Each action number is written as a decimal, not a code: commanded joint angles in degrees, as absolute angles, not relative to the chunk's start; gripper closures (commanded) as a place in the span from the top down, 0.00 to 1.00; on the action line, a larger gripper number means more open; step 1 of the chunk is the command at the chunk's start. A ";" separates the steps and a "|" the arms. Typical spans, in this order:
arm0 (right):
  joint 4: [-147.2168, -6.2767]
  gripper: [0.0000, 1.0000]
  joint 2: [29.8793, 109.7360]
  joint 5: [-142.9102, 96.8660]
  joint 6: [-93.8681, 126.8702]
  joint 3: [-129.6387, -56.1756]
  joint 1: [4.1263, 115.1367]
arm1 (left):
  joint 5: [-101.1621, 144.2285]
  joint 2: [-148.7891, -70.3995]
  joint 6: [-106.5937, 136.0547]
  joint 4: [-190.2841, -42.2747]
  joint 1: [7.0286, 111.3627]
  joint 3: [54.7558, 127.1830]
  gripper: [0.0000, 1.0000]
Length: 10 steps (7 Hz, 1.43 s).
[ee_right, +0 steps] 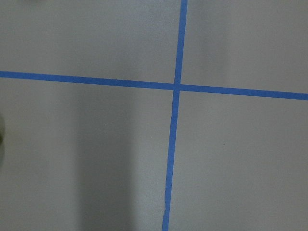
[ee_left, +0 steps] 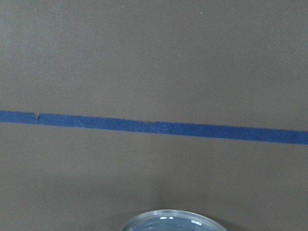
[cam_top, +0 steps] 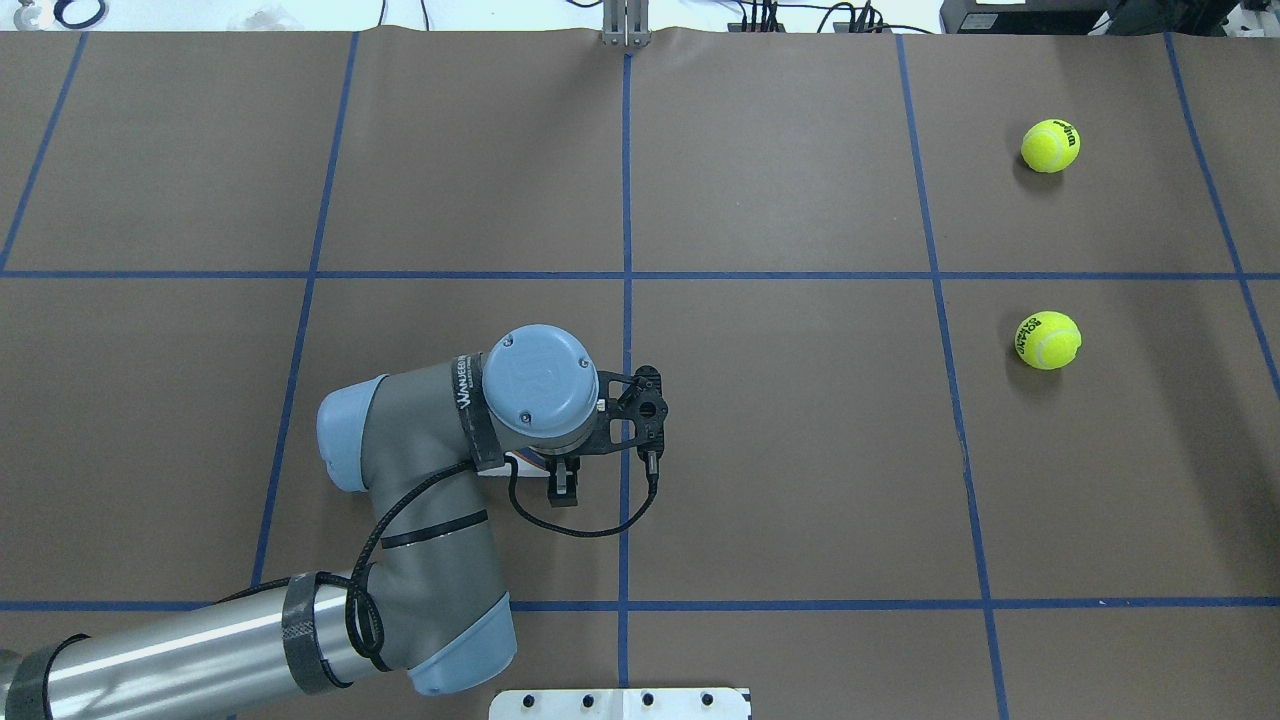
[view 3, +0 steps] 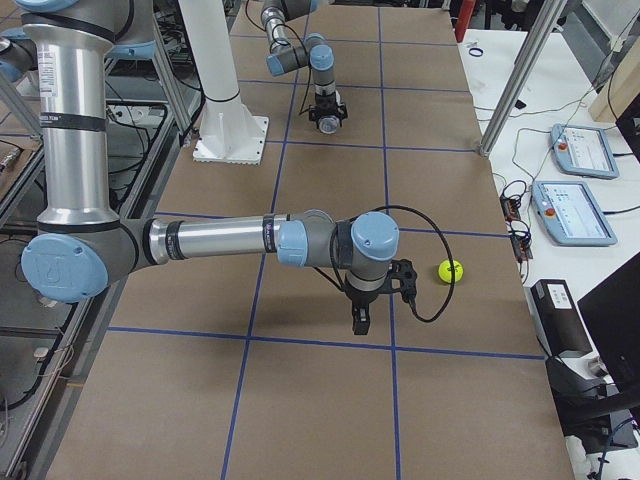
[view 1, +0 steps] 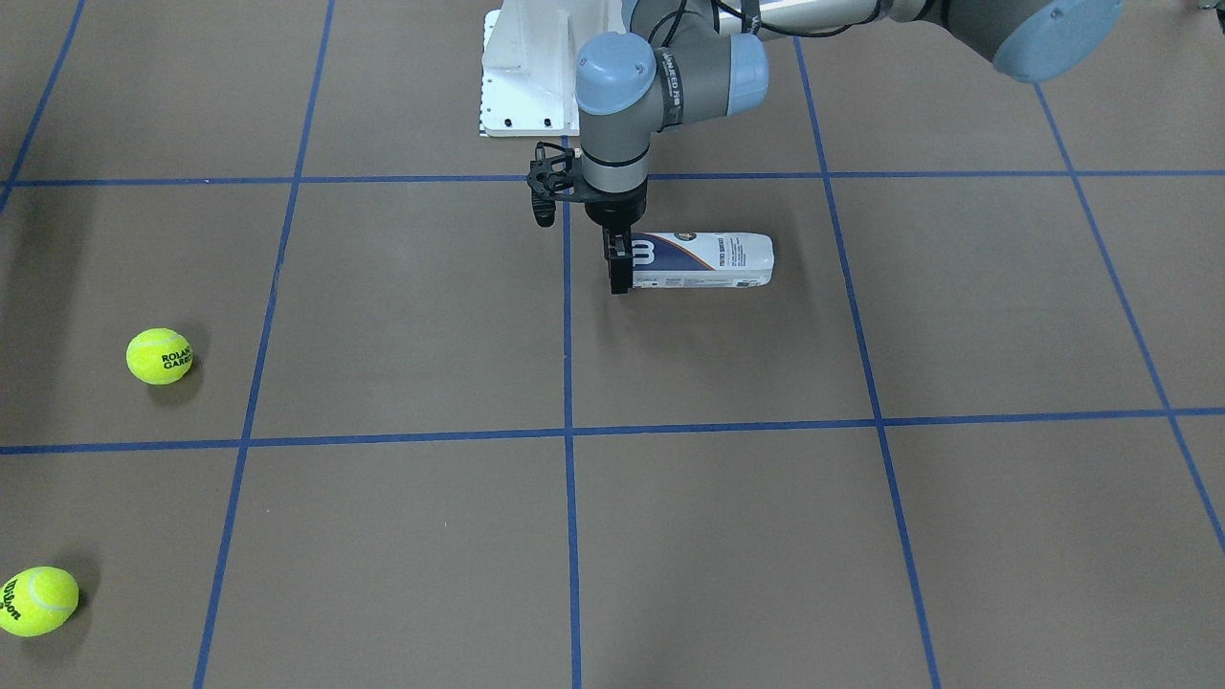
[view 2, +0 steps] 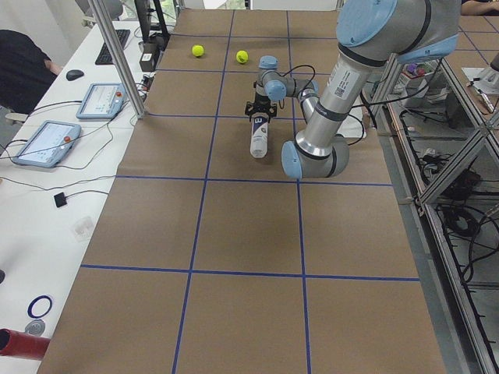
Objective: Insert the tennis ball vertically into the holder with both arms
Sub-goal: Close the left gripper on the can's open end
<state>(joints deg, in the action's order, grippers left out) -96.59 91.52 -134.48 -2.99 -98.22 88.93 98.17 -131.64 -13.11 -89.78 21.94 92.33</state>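
Lying on its side, the tube (view 1: 708,260) sits on the table (view 1: 383,316) just right of centre in the upper half of the front view. Its long axis runs left-right in frame and the label with the big W faces the camera.

The left gripper (view 1: 618,260) comes straight down on the tube's left end. One black finger crosses the near side over the W and the other sits behind it. The jaws are wide open around the tube, as far as that view shows. The tube looks flat on the paper, with its shadow right under it.

In the left wrist view, a clear rounded edge of the tube shows at the bottom edge, and a blue tape line (ee_left: 154,127) crosses mid-frame. In the overhead view the wrist hides nearly all of the tube.

The white base plate (view 1: 522,86) is just above the gripper at the top of the front view. The first tennis ball (view 1: 159,356) is at the left edge at mid-height and the second tennis ball (view 1: 36,601) is in the lower left corner, both well apart from the tube.

The right gripper (view 3: 360,322) shows only in the right side view, pointing down over the table at frame centre, with one of the balls near on its right. Can't tell whether it is wide or narrow. Its wrist view shows paper and a tape crossing.
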 commanded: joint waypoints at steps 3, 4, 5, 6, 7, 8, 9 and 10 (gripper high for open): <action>-96.59 0.99 91.58 -134.65 -2.99 -98.44 88.95 | 98.00 -131.66 -13.18 -89.74 22.15 92.90 0.40; -96.59 0.99 91.50 -134.65 -2.90 -98.44 88.95 | 98.00 -131.66 -13.18 -89.74 22.41 93.60 0.31; -96.59 0.99 91.49 -134.65 -2.90 -98.44 88.95 | 98.00 -131.66 -13.10 -89.74 23.11 95.43 0.31; -96.59 0.99 91.49 -134.65 -2.99 -98.44 88.95 | 98.09 -131.75 -12.66 -89.74 24.33 98.58 0.30; -96.59 0.99 91.49 -134.65 -2.90 -98.61 88.95 | 96.43 -132.18 -8.74 -90.08 24.95 102.44 0.30; -96.59 0.99 91.32 -134.65 -2.90 -98.79 88.95 | 91.89 -132.27 -1.57 -94.44 24.96 104.74 0.30; -96.59 0.99 90.97 -134.65 -2.90 -98.88 88.95 | 87.06 -131.93 5.55 -103.71 25.13 104.94 0.30; -96.50 0.99 90.79 -134.65 -2.90 -98.88 88.95 | 83.79 -131.49 11.37 -113.28 25.22 104.85 0.30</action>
<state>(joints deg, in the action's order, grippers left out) -96.57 91.05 -134.65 -2.90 -98.82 88.95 88.21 -131.89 4.02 -102.95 25.07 104.44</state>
